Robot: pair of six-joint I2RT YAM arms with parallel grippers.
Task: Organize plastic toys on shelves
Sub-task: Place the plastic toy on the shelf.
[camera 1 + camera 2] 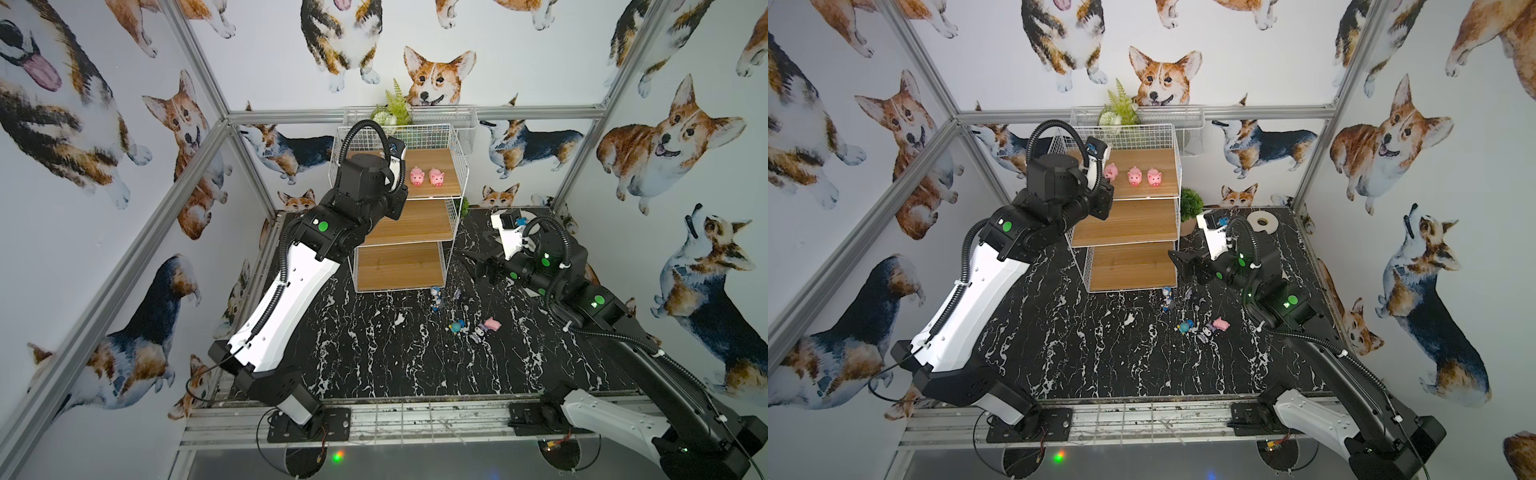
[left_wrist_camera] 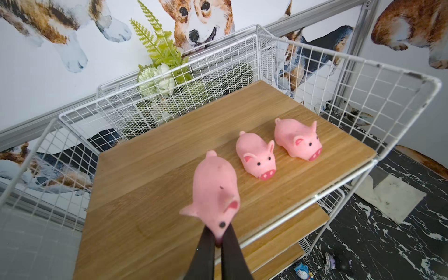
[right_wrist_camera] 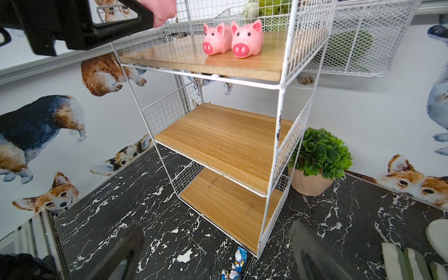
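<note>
Although the desk (image 1: 374,353) is far from cleared, the shelves (image 1: 415,224) are started: the middle and bottom boards are bare. Over the top board the left gripper (image 2: 219,240) pinches a held pig (image 2: 215,184) by its snout. The right gripper (image 3: 214,229) gapes wide and empty, low before the rack. Two placed pigs (image 2: 257,155) stand side by side on top. A fourth pig (image 1: 491,323) and the small figures (image 1: 456,327) lie on the desk, so I judge well under half done.

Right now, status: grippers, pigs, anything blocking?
Left gripper shut on a pig, over the top shelf. Right gripper open, low by the rack. Two pigs standing on that shelf; fourth pig and small figures on the table. Nothing blocking seen.
</note>
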